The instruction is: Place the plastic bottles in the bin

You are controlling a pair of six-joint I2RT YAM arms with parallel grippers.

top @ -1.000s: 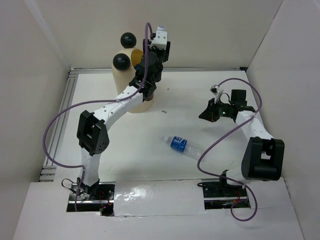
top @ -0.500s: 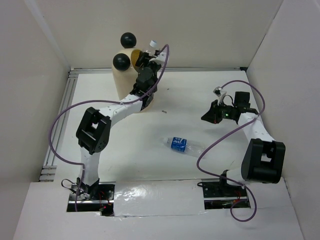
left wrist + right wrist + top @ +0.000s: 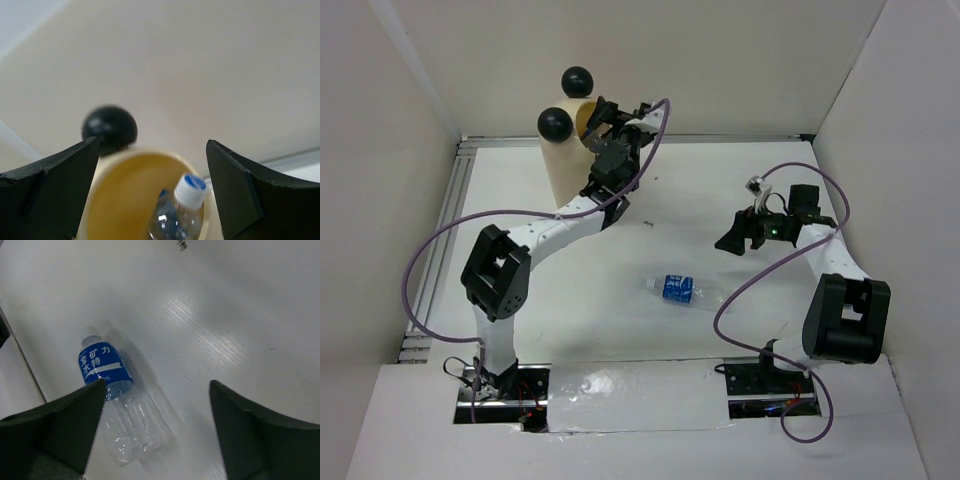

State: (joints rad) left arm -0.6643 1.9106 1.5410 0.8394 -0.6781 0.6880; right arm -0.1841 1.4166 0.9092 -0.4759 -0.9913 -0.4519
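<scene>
Blue-capped bottle (image 3: 186,210) inside bin (image 3: 117,200), lower centre, framed by spread left fingers (image 3: 50,185); right fingers (image 3: 250,430) apart over blue-labelled bottle (image 3: 105,370).

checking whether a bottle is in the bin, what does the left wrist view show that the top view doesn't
Only the left wrist: a clear bottle with a blue-and-white cap, inside the bin, in its yellow mouth. Only the top: a blue-labelled bottle lying on the table, and the open right gripper. Both: the bin, a black ball on its rim, the open left gripper at its mouth.
</scene>
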